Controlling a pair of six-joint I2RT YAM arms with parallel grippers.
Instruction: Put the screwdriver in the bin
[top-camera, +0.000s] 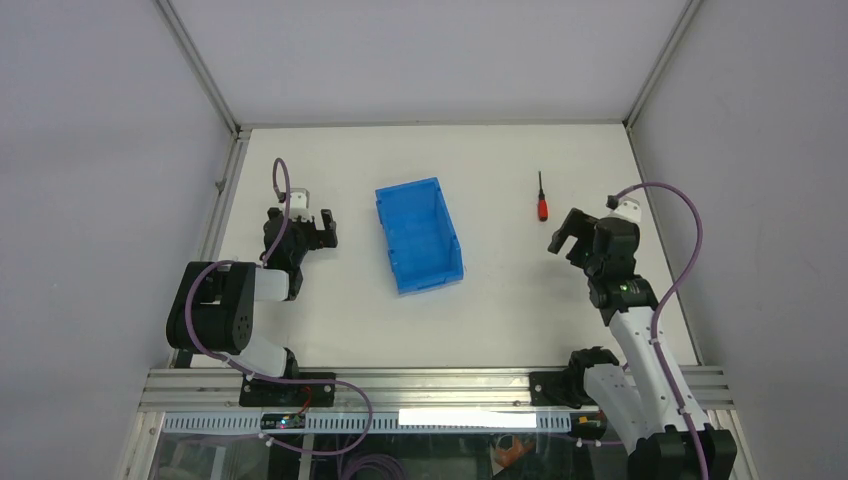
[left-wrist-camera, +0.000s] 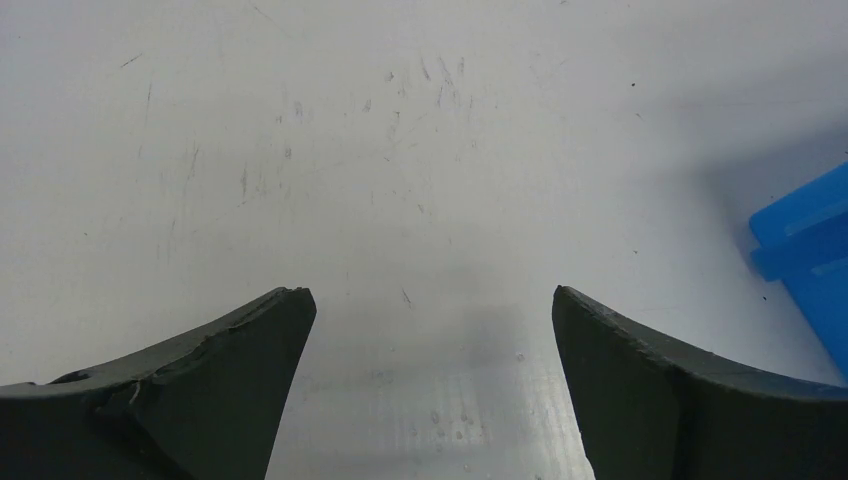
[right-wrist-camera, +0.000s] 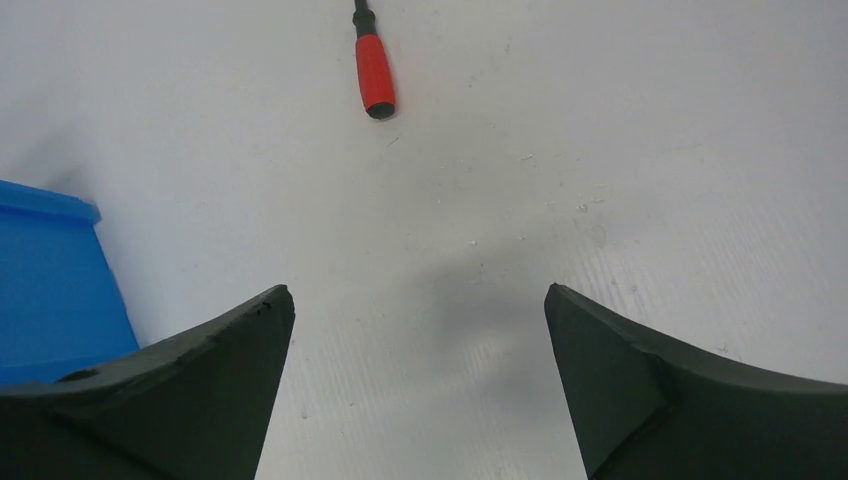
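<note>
Screwdriver (top-camera: 542, 201), one; bin (top-camera: 418, 236), one.

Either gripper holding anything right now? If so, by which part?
Nothing held: left gripper and right gripper both open, empty. The screwdriver lies loose on the table ahead of the right gripper.

Left arm (top-camera: 215, 312) and right arm (top-camera: 640, 335): black joints, white links, looping purple cables (top-camera: 699, 238), dark left claw (top-camera: 315, 221) and right claw (top-camera: 562, 232).
</note>
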